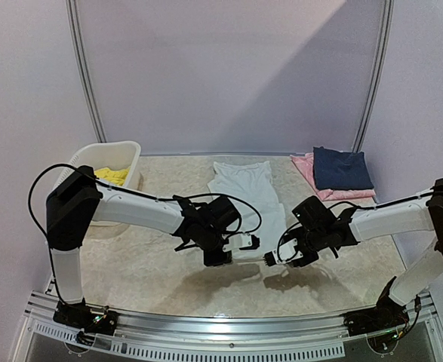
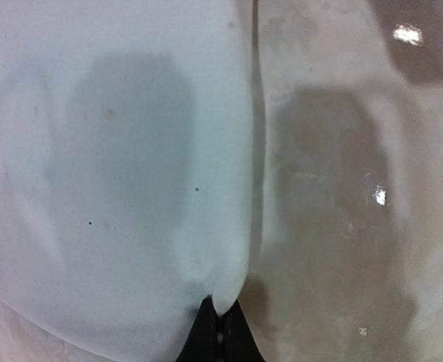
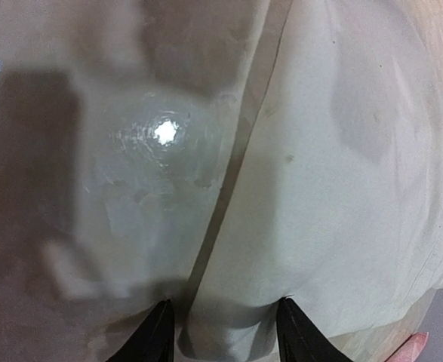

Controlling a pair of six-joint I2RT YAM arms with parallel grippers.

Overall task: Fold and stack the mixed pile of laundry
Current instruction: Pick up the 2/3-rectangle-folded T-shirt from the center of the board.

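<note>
A white T-shirt (image 1: 244,197) lies folded into a long strip on the table, reaching from the far side to just past the middle. My left gripper (image 1: 219,258) is at its near left corner, shut on the cloth's edge (image 2: 225,298). My right gripper (image 1: 275,260) is at the near right corner. Its fingers (image 3: 157,335) stand apart, with the shirt's hem (image 3: 244,332) lying between them. The yellow shorts (image 1: 112,175) lie in the white basket (image 1: 127,151) at the far left.
A folded navy garment (image 1: 342,167) rests on a folded pink one (image 1: 306,167) at the far right. The basket stands close behind my left arm. The beige tabletop (image 1: 146,249) shows glossy reflections. A metal rail runs along the near edge.
</note>
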